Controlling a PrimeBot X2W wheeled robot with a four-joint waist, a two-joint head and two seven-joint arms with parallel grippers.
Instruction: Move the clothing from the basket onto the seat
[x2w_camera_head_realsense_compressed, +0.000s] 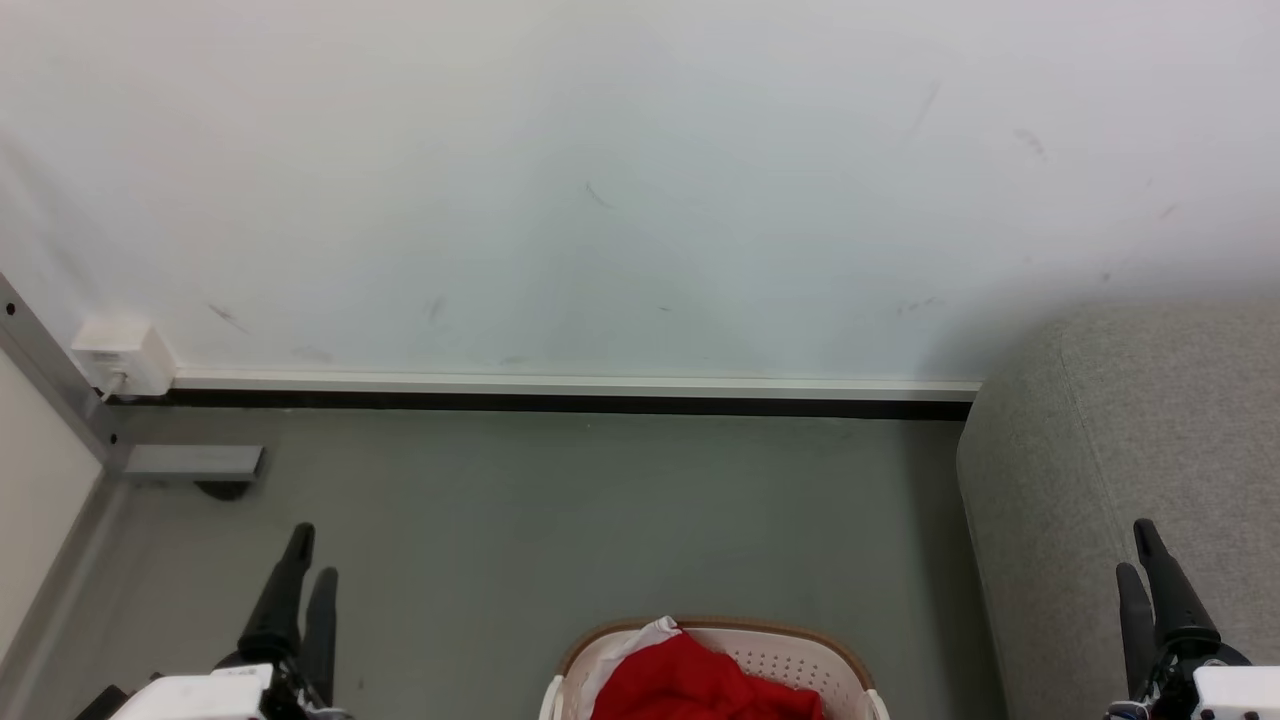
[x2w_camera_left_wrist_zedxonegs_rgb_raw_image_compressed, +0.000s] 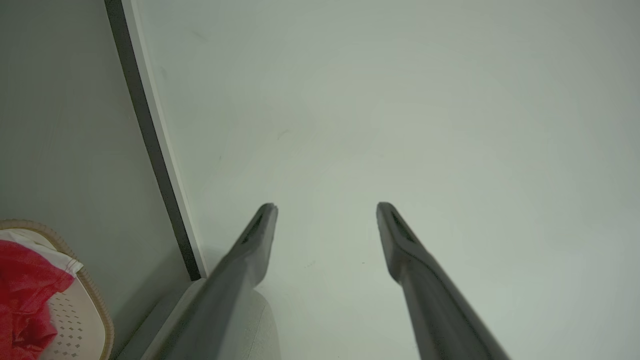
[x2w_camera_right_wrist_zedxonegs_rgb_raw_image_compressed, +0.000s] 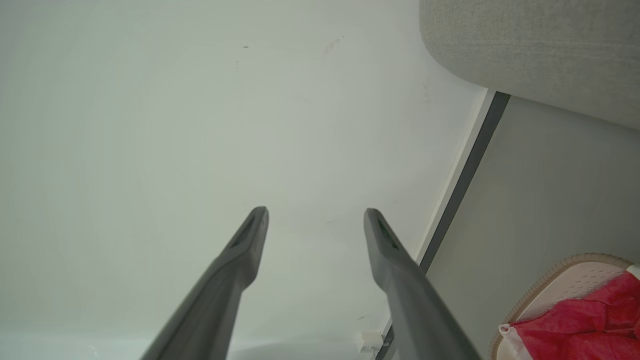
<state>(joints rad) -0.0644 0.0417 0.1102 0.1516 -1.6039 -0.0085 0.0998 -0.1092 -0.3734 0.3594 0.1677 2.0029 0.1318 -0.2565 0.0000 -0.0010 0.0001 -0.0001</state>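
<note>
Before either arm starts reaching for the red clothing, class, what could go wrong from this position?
1. The clothing sits in the basket at the head view's bottom edge, partly cut off, so a grasp may be poorly seen.
2. It lies bunched against the basket's wall; a lift might snag the rim and drag the basket.
3. The open right gripper shows against the seat; swinging across may bump its side.
</note>
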